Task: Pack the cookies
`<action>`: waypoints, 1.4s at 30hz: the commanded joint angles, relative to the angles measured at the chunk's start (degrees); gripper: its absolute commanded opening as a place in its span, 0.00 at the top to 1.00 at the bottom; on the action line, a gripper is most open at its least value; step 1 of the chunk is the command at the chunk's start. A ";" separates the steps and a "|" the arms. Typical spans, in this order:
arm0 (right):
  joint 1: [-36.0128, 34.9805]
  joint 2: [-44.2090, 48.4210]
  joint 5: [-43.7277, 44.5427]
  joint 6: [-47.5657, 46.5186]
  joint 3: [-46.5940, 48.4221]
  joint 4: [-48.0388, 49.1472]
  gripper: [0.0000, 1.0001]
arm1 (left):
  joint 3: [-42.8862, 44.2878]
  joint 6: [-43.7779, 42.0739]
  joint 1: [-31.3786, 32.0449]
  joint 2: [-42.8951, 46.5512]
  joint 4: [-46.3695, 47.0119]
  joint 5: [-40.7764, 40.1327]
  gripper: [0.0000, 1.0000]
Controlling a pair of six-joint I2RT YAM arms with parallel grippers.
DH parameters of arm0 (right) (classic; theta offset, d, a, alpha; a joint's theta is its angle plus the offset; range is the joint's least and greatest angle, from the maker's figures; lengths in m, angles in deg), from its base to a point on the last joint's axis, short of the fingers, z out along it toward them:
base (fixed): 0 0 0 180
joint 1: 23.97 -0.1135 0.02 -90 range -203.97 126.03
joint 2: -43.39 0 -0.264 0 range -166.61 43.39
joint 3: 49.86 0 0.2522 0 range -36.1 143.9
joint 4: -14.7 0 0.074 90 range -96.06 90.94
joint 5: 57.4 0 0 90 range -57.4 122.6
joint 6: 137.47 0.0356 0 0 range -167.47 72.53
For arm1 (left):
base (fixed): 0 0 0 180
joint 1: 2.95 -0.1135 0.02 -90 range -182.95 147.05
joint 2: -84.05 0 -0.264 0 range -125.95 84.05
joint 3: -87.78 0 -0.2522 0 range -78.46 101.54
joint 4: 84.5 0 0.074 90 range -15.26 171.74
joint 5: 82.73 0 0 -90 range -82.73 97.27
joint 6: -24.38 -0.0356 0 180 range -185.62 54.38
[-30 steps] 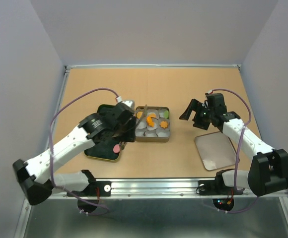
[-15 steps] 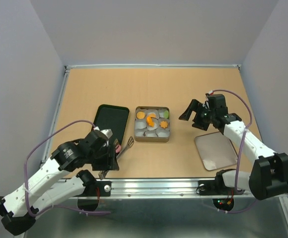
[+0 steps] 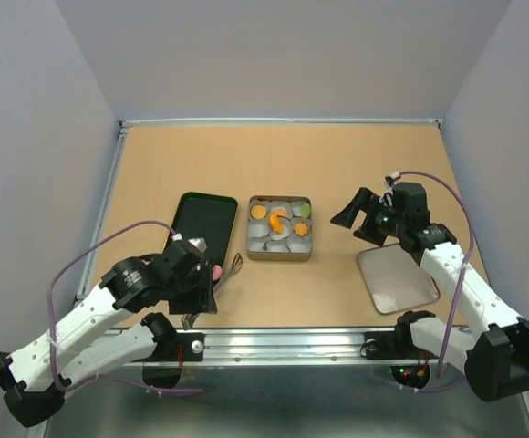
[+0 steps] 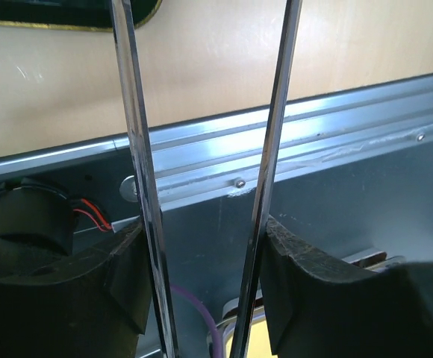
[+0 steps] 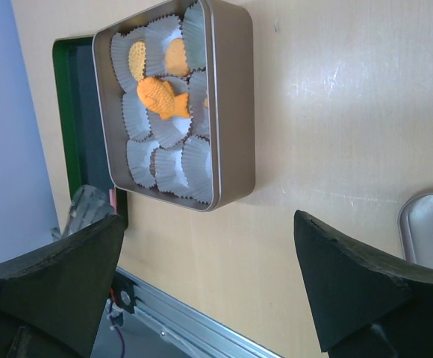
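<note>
A gold tin lined with white paper cups holds the cookies: an orange round one, an orange fish, a green one and an orange star. The fish also shows in the right wrist view. A pink cookie lies at the near end of the black tray. My left gripper is part open, holding metal tongs, near the table's front edge. The tong arms run up between its fingers. My right gripper is open and empty, right of the tin.
The tin's silver lid lies at the front right, under the right arm. The metal rail runs along the table's front edge, just below the left gripper. Grey walls close in both sides and the back.
The left arm has pulled back from over the tray and tin to the front edge, tongs still in its grip. The right arm has shifted slightly to the right.
</note>
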 commanded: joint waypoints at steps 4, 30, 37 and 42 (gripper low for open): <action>0.37 0.36 -1.45 0.42 -1.17 1.66 0.00 | 5.82 -1.42 0.11 -5.95 0.87 -6.65 0.38; 0.37 -6.23 1.10 -2.22 -1.26 2.01 0.00 | 11.07 -7.39 -0.32 -28.89 8.08 -13.77 0.72; 0.37 -7.47 1.10 -2.31 -1.17 2.45 0.00 | 16.70 -16.26 -6.82 -37.15 14.84 -15.27 0.72; 0.37 -7.91 1.10 -2.39 -0.82 2.53 0.00 | 22.06 -22.15 -13.41 -43.12 17.66 -15.19 0.73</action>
